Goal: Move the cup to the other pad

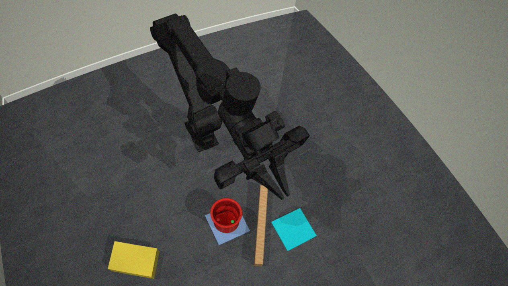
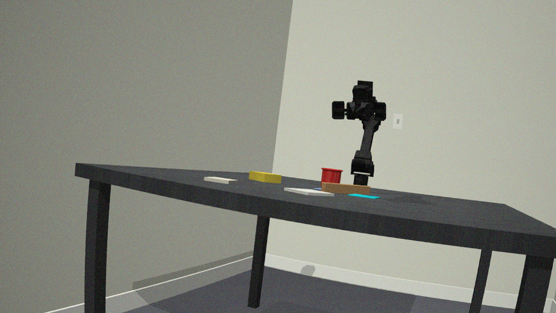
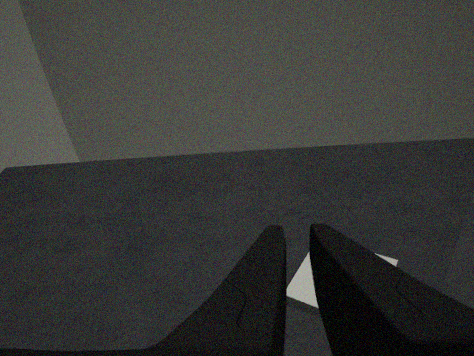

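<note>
A red cup (image 1: 226,229) (image 2: 331,176) stands upright on the blue pad (image 1: 220,239) (image 2: 317,188). A green marble (image 1: 232,221) and a reddish marble (image 1: 218,219) show inside it; whether more lie in it I cannot tell. The cyan pad (image 1: 294,232) (image 2: 363,195) bears nothing. My gripper (image 1: 285,196) (image 3: 295,239) is shut to a narrow gap with nothing between its fingertips. It hangs high above the table, away from the cup. In the exterior view the fingertips are too dark to make out.
A wooden bar (image 1: 261,227) (image 2: 345,188) lies between the two pads. A yellow block (image 1: 133,258) (image 2: 264,177) lies off beyond the blue pad. Two flat white slabs lie on the table, one nearer the bar (image 2: 308,192) and one farther left (image 2: 217,180).
</note>
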`<action>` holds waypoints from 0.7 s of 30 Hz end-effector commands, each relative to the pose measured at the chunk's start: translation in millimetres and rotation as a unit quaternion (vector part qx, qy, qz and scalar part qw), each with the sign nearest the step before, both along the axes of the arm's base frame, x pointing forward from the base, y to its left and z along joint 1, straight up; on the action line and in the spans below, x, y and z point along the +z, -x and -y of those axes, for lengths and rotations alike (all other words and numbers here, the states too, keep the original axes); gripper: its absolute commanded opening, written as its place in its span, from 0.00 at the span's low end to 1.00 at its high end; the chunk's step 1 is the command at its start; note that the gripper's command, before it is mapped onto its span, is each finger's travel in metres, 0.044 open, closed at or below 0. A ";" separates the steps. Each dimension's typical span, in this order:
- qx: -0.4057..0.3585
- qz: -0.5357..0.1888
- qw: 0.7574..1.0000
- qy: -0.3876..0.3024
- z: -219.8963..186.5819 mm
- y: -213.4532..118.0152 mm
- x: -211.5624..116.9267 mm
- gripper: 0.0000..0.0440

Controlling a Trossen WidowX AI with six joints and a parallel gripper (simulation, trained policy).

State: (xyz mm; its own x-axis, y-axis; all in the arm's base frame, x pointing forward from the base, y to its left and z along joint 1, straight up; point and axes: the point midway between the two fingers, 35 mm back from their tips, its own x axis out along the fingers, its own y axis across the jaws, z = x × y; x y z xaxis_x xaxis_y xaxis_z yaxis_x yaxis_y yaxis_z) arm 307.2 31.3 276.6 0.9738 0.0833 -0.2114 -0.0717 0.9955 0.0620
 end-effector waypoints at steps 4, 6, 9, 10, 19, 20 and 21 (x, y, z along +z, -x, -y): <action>0.016 -0.056 0.998 -0.020 -13.4 2.9 -8.0 0.18; 0.020 -0.072 0.997 -0.024 -16.7 4.0 -9.9 0.18; 0.024 -0.095 0.995 -0.030 -21.2 5.8 -12.8 0.18; 0.025 -0.103 0.994 -0.031 -22.6 6.4 -13.7 0.18; 0.031 -0.175 0.983 -0.041 -33.4 12.6 -22.8 0.17; 0.031 -0.183 0.982 -0.041 -34.4 13.4 -23.8 0.17; 0.031 -0.191 0.980 -0.041 -35.3 14.2 -24.9 0.17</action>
